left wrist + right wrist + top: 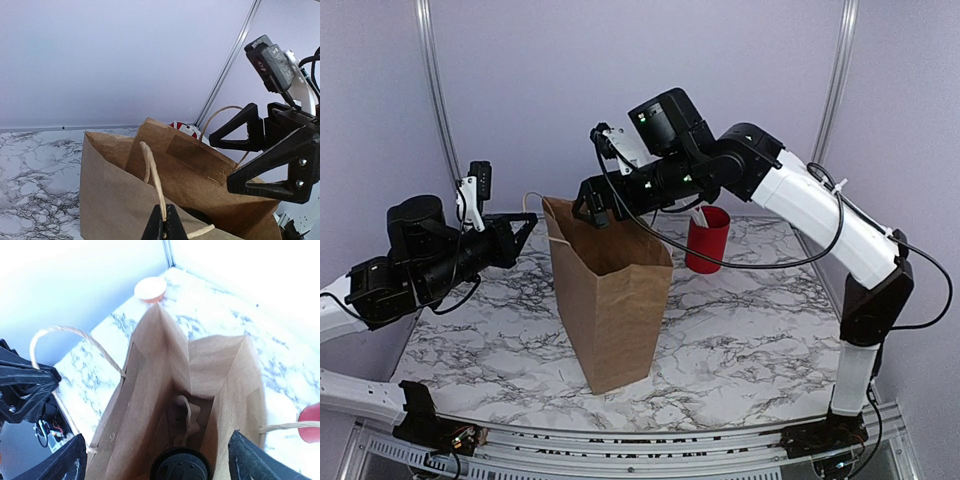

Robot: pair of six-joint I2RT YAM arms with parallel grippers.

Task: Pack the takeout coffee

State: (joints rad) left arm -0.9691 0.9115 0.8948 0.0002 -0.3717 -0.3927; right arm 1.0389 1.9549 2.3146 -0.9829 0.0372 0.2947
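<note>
A brown paper bag [610,290] stands open in the middle of the marble table. The takeout coffee shows only as a round black lid [180,467] deep inside the bag [220,370], in the right wrist view. My right gripper [592,210] hovers over the bag's mouth, open and empty, its fingers [55,460] spread wider than the lid. My left gripper [525,232] is shut on the bag's near twine handle [152,175], pinched at the tip [164,225], holding that side of the bag [120,200] out. The right gripper [222,161] also shows in the left wrist view.
A red cup of utensils [707,238] stands behind the bag to the right, close under my right arm; it shows in the right wrist view [311,422]. A pale round cup top [150,289] sits by the wall corner. The bag's other handle [70,340] loops free.
</note>
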